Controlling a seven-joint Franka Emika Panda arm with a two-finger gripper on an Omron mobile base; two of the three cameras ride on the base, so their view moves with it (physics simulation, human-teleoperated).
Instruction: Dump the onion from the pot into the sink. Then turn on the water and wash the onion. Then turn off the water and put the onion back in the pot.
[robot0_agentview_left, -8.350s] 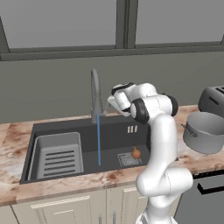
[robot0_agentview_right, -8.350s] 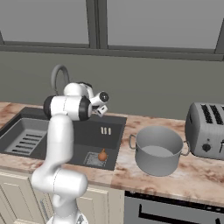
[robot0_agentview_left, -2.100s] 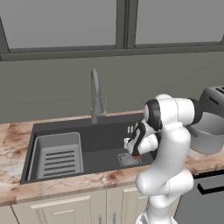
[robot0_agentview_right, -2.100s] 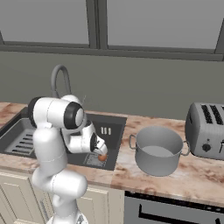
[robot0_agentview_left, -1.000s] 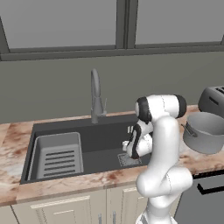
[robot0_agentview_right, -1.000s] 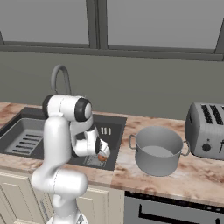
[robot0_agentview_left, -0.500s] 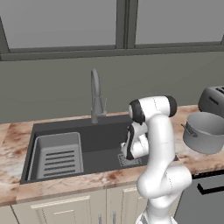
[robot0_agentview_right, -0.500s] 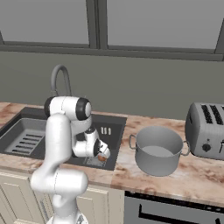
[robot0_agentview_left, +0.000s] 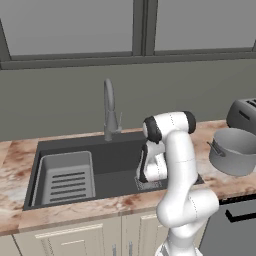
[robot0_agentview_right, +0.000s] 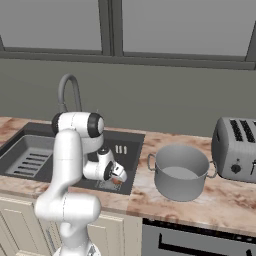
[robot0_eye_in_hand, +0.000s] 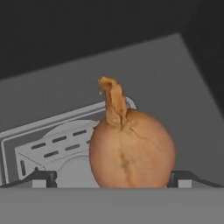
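Hand view: onion (robot0_eye_in_hand: 131, 151) is framed between the wide-open fingertips (robot0_eye_in_hand: 41, 177) of the hand (robot0_agentview_right: 118, 176), ungripped, on the drain grate (robot0_eye_in_hand: 57, 148) of the sink (robot0_agentview_left: 90, 145). Water seen running earlier is now off; the hand has been lowered for retrieval. Pot (robot0_agentview_right: 180, 172) waits on the tabletop (robot0_agentview_right: 200, 207). No writing is legible.

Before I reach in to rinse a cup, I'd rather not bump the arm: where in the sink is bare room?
The sink floor lies bare between the slotted rack and the drain grate. It is crowded at the grate, where the open gripper flanks the onion.
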